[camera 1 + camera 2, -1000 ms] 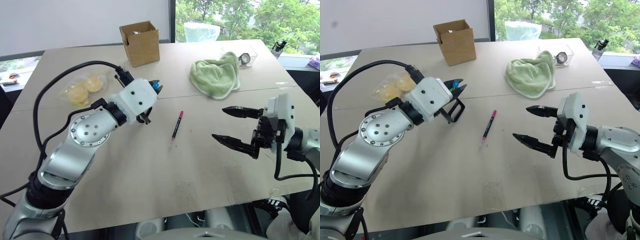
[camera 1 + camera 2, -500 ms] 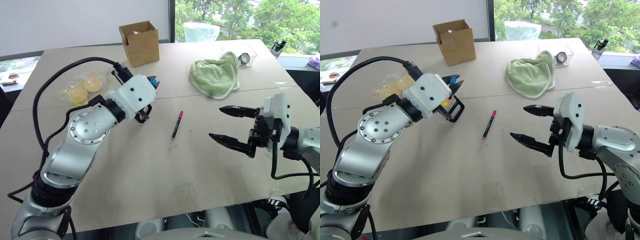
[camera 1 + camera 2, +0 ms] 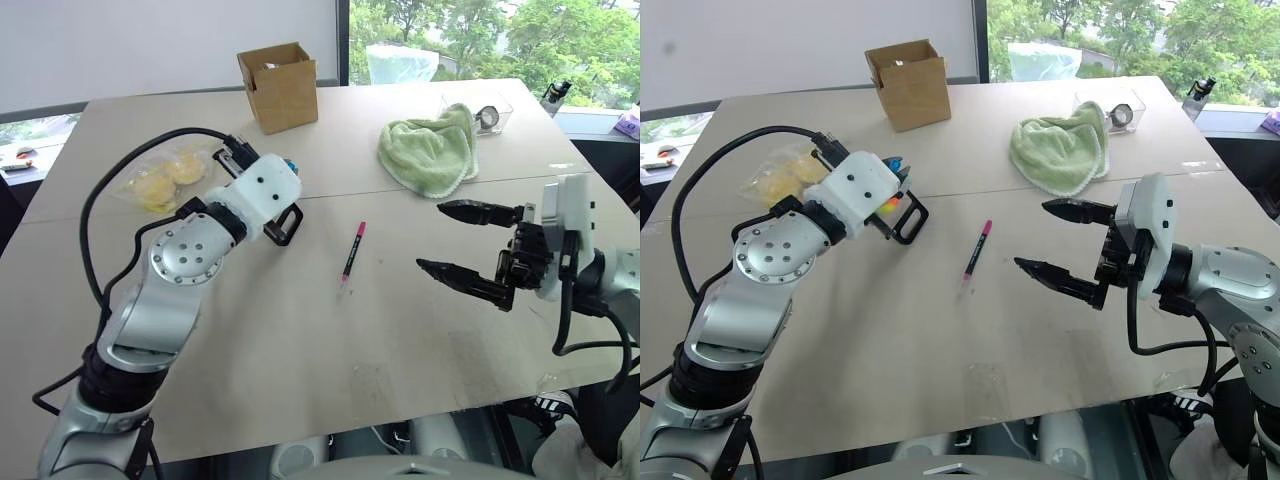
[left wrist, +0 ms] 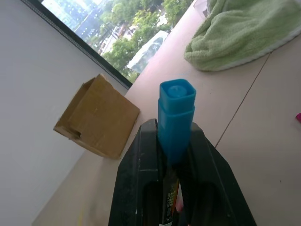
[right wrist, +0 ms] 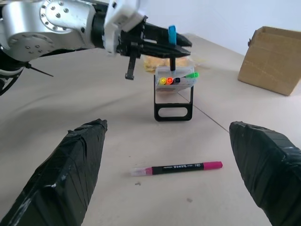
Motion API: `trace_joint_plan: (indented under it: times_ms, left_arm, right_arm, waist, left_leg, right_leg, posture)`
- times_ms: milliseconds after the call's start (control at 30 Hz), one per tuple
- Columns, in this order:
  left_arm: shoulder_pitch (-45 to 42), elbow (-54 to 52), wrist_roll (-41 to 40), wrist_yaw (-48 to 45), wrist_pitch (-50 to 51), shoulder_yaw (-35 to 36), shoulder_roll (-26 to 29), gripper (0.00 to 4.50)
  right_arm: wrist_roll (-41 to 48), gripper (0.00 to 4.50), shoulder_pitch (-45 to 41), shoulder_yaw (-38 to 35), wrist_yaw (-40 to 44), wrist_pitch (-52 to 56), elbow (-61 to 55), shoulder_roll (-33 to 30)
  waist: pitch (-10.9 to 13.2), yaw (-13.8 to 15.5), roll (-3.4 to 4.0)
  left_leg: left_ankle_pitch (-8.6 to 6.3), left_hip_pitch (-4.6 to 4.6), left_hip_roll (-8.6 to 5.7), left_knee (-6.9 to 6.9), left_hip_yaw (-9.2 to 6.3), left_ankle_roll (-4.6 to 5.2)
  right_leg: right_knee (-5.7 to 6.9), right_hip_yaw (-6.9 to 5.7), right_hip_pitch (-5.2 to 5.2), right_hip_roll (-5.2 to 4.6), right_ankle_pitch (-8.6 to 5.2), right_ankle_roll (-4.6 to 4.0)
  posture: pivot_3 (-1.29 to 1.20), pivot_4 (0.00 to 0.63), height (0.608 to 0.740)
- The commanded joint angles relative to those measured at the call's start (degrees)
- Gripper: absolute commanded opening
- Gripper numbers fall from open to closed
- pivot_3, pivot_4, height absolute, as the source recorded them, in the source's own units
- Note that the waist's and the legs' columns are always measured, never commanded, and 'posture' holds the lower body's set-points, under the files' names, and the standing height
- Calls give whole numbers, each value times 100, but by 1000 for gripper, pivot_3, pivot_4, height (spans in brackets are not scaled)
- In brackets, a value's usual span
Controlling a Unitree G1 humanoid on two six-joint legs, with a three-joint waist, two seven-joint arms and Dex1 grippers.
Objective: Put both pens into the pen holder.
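**Blue-capped pen held over the holder; pink pen free on the table**

The wide beige wooden table (image 3: 300,330) has open surface across its near half and centre. Its near edge runs along the bottom of the head views, and its right edge passes behind the right gripper (image 3: 462,243).

The slim black-barrelled pen with the pink cap (image 3: 353,250) lies flat at table centre, apart from all other items, between the two arms. The right wrist view shows bare tabletop on every side of it.

The right gripper hovers to the right of this pen with its two black fingers spread wide and nothing between them.

The left gripper (image 5: 162,41) is above the small black frame pen holder with clear sides (image 5: 174,94), which stands left of centre. Its fingers are clamped on the black-barrelled pen with the light blue cap (image 4: 175,115), cap uppermost, directly over the holder.

Holder contents: yellow, orange and green marker ends are visible in its clear upper part.

The open brown cardboard box (image 3: 279,86) stands at the far edge; its contents cannot be made out. A crumpled green towel (image 3: 430,148) lies far right, with a clear plastic container (image 3: 487,112) just beyond it. A clear bag of yellow items (image 3: 165,176) lies far left.
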Motion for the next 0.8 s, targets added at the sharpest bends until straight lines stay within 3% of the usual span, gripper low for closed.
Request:
trace_joint_plan:
  times_ms: [33, 100, 233, 333, 400, 433, 533, 800]
  left_arm:
    - [-32, -86, -21, -35, -229, 307, -86, 1849]
    - [-50, -141, -197, -179, -341, 392, -158, 2682]
    - [-178, -411, -1347, -860, 266, 649, -469, 4415]
    - [-671, -514, -2432, -1017, 2005, 820, -841, 4415]
    - [-941, -548, -2739, -985, 2714, 797, -885, 4415]
    - [-1432, -296, -2966, -828, 3749, 1065, -1381, 4415]
    - [-2424, 286, -3044, -319, 5452, 1015, -1899, 4415]
    - [-3639, 3308, -4505, 1381, 5801, -177, -1986, 4415]
  right_arm:
    - [94, 4500, -90, -168, -95, -112, -206, -55]
    - [91, 4500, -78, -166, -153, -96, -239, -68]
    - [105, 4500, -38, -189, -245, -70, -273, -80]
    - [114, 4500, 44, -233, -334, -57, -321, -88]
    - [121, 4500, 62, -240, -389, -48, -346, -91]
    - [151, 4500, 106, -296, -441, -32, -382, -100]
    - [250, 4500, 223, -432, -566, 19, -509, -152]
    - [449, 4500, 736, -799, -888, 51, -916, -304]
  waist:
    - [1, -2, -2]
    - [1, -3, -2]
    - [1, 1, -2]
    - [2, 12, -4]
    - [3, 7, -6]
    - [3, -4, -6]
    - [13, 35, -23]
    - [12, -19, -19]
  left_leg:
    - [0, 0, 0, 0, 0, 0]
    - [0, 0, 0, 0, 0, 0]
    - [0, -1, 1, 1, 0, -1]
    - [1, -4, -1, 12, -2, -1]
    - [1, 0, -1, 15, -6, 0]
    - [1, -1, -1, 19, -9, 0]
    - [1, -6, -3, 38, -32, 1]
    - [0, 2, 1, 45, -54, 1]
  right_leg:
    - [0, 0, 0, 0, 0, -1]
    - [0, 0, 0, -2, 1, -1]
    - [0, -1, 0, -5, 10, -17]
    - [4, -5, 2, -6, 0, 1]
    - [7, -6, 10, -4, 0, 3]
    - [8, -8, 10, -2, 0, 4]
    - [16, -22, 20, 7, 1, 7]
    - [21, -13, 34, 21, 0, 7]
  posture:
    - [0, 150, 740]
    - [0, 150, 740]
    - [0, 150, 740]
    - [0, 150, 740]
    - [0, 150, 740]
    - [0, 150, 740]
    - [0, 150, 740]
    - [0, 150, 740]
